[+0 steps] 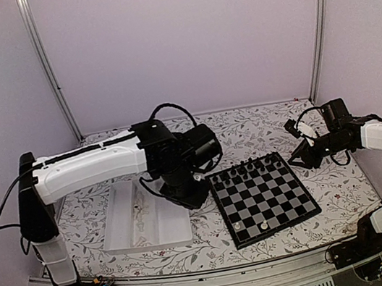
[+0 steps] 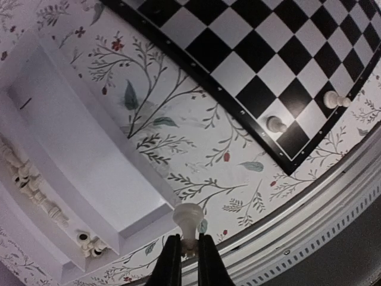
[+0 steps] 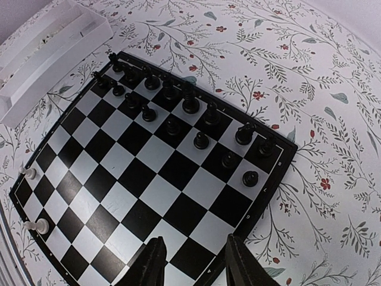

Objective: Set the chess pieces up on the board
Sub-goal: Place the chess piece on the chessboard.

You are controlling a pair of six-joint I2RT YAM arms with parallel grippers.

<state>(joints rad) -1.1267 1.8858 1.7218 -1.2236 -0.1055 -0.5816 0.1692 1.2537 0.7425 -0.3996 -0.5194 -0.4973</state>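
Cream-white pawn point(image 2: 187, 217) pinched in left gripper point(image 2: 189, 243) near white tray point(image 2: 89, 155) corner — right gripper point(image 3: 193, 259) part-open, empty, over chessboard point(image 3: 152, 179) edge; black pieces point(image 3: 190, 106) on far rows.

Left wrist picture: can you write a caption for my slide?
Left gripper pinching a tiny cream-white chess piece beside the white plastic tray, black-and-white chessboard ahead.

Robotics lab booth, clearly: plain white panels point(image 1: 180, 34) and aluminium posts point(image 1: 46, 64) behind the floral-covered table point(image 1: 260, 120), slotted metal rail point(image 1: 222, 284) along its near edge.
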